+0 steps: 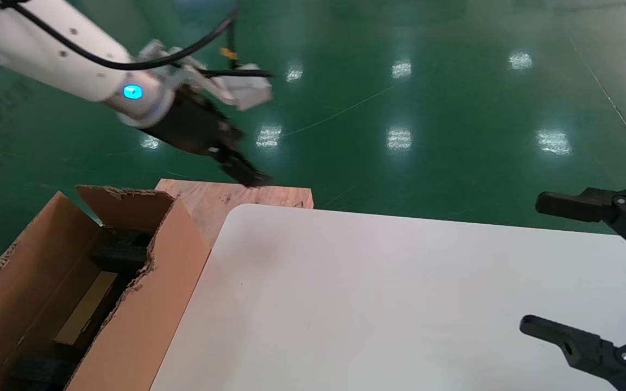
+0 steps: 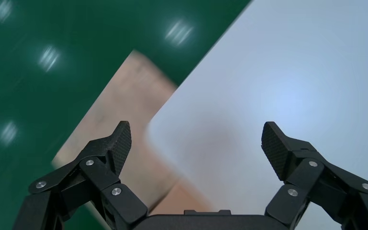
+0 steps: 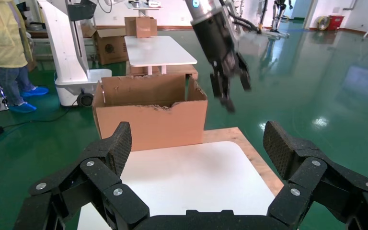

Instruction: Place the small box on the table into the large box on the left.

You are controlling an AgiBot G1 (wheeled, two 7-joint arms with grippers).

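The large box (image 1: 144, 304) stands open at the table's left edge, with ragged flaps and black foam (image 1: 120, 255) inside. Down in it, between foam pieces, lies a brown piece with a tan strip (image 1: 86, 310), which looks like the small box; most of it is hidden by the carton wall. My left gripper (image 1: 245, 174) hangs open and empty in the air over the wooden board (image 1: 220, 198), beyond the table's rounded corner. The left wrist view shows that gripper (image 2: 196, 136) with nothing between its fingers. My right gripper (image 1: 549, 266) is open over the table's right side.
The white table (image 1: 373, 298) carries nothing that I can see. The right wrist view shows the large box (image 3: 148, 117), the left gripper (image 3: 227, 84) above the board (image 3: 254, 153), further tables, cartons and a person (image 3: 9, 52) behind. Green floor lies around.
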